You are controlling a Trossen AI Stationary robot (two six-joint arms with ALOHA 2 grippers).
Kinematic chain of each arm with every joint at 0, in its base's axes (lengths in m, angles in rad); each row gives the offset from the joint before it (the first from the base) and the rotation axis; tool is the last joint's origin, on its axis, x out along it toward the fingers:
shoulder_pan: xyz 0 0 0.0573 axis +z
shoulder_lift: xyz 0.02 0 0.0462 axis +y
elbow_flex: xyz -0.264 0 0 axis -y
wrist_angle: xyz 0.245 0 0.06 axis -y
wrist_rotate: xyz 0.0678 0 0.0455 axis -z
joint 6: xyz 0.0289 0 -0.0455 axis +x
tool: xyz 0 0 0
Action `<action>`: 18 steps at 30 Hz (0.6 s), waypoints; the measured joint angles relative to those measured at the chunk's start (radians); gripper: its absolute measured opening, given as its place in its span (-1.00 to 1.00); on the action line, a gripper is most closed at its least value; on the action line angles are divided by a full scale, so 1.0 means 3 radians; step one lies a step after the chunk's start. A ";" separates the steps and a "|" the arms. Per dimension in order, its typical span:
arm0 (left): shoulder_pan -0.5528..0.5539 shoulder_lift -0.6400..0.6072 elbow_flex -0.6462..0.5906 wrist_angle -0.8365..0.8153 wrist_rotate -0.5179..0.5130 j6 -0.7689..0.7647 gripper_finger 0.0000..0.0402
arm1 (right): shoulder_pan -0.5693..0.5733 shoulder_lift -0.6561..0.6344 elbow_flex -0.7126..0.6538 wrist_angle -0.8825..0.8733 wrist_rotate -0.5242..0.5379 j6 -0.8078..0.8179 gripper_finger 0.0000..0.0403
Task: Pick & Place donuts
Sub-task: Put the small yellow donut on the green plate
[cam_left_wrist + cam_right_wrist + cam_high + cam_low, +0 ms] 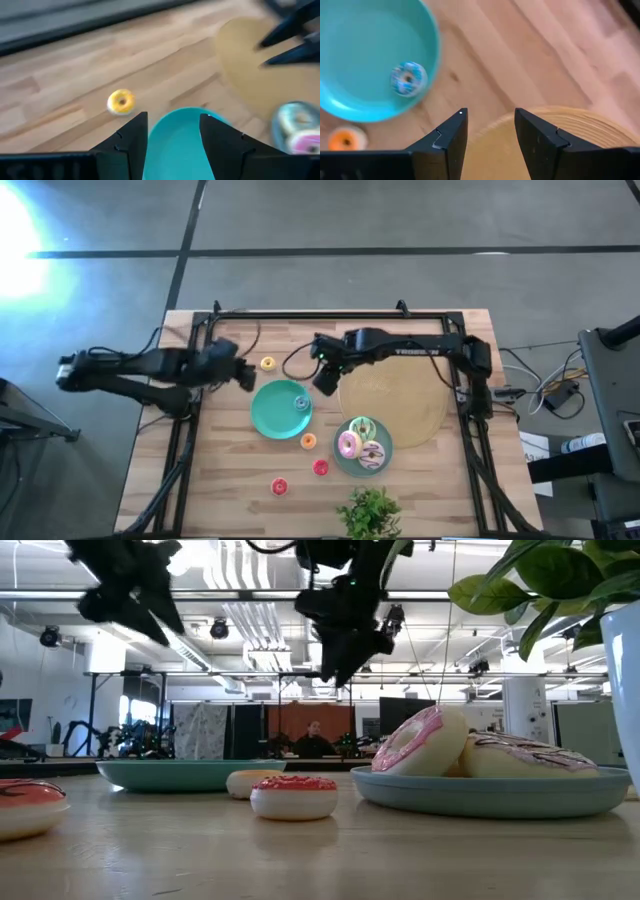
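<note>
**Both arms raised over the counter, end effectors empty**

The wooden counter (pixel 220 490) carries everything. The largest thing on it is the round tan mat (pixel 410 415), lying right of centre. Left of the mat sits a teal plate (pixel 268 418) with one small blue-iced donut (pixel 300 403) near its right edge. A second teal plate (pixel 345 463), nearer and overlapping the mat's near-left edge, holds three larger donuts: a green one (pixel 361 427) farthest, a pink one (pixel 349 444) to the left, and a white one with dark drizzle (pixel 371 454) nearest. A potted plant (pixel 369 513) stands at the near edge.

The right arm reaches in from the right, and its end effector (pixel 491 131) hangs above the counter between the first plate and the mat's left edge, fingers spread with nothing between them. The left end effector (pixel 173 134) is held over the far-left rim of the first plate, also spread and empty.

The small donuts lie loose on the counter: a yellow one (pixel 267 364) far of the first plate, an orange one (pixel 308 442) just near of that plate, a red one (pixel 320 468) beside the second plate, and a red one (pixel 279 486) with dark drizzle nearest and farther left.
</note>
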 joint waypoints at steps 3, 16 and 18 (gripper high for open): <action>0.0687 0.0261 0.0000 0.0156 0.0554 0.0423 -0.24 | -0.0094 -0.0124 -0.0064 -0.0095 0.0004 -0.0082 -0.24; 0.2991 0.1515 0.0000 0.0853 0.2804 0.1748 -0.24 | -0.0150 -0.0743 -0.0674 0.0051 0.0080 -0.0043 -0.24; 0.3038 0.1712 0.0000 0.0846 0.2807 0.1821 -0.24 | -0.0139 -0.0832 -0.0778 0.0143 0.0084 0.0002 -0.24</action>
